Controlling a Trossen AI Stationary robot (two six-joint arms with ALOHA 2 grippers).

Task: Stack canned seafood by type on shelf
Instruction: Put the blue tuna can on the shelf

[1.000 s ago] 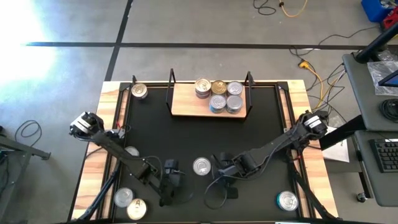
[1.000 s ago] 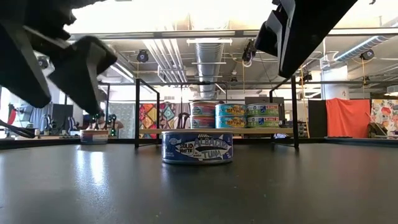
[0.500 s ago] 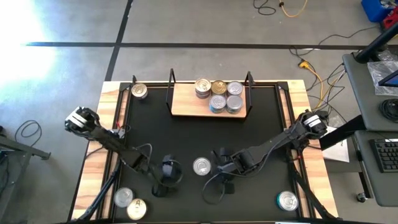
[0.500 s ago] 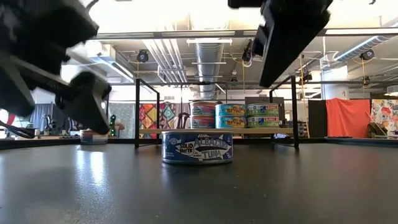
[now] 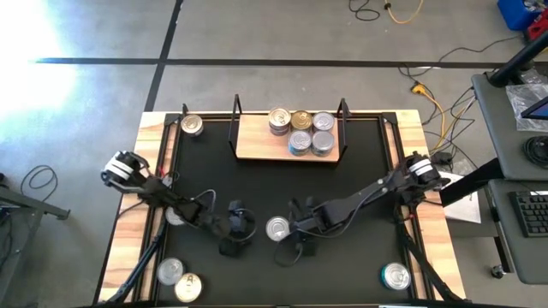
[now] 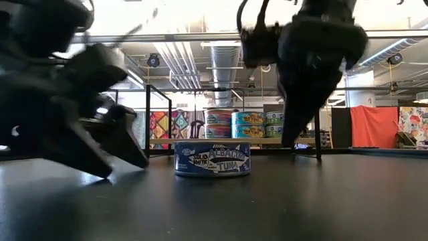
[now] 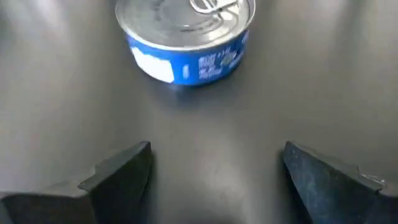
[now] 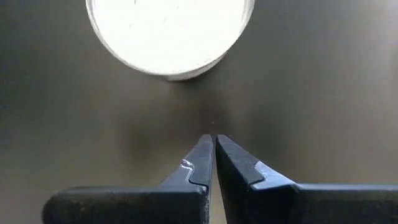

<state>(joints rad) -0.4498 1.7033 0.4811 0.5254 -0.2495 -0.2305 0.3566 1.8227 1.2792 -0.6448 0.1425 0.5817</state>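
Left pincer (image 7: 211,171) spread wide; right pincer (image 8: 214,158) closed, both low.

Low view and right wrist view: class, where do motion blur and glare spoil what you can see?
Low view: both arms smear into dark blurs either side of the sharp blue tuna tin, and the ceiling lights wash out the top. Right wrist view: glare whitens the tin's lid, hiding its detail, while the right gripper stays crisp, fingers together.

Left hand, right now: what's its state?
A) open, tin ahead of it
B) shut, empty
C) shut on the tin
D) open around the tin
A: in the left wrist view the left hand has its fingers wide apart, with the blue tin ahead, untouched.
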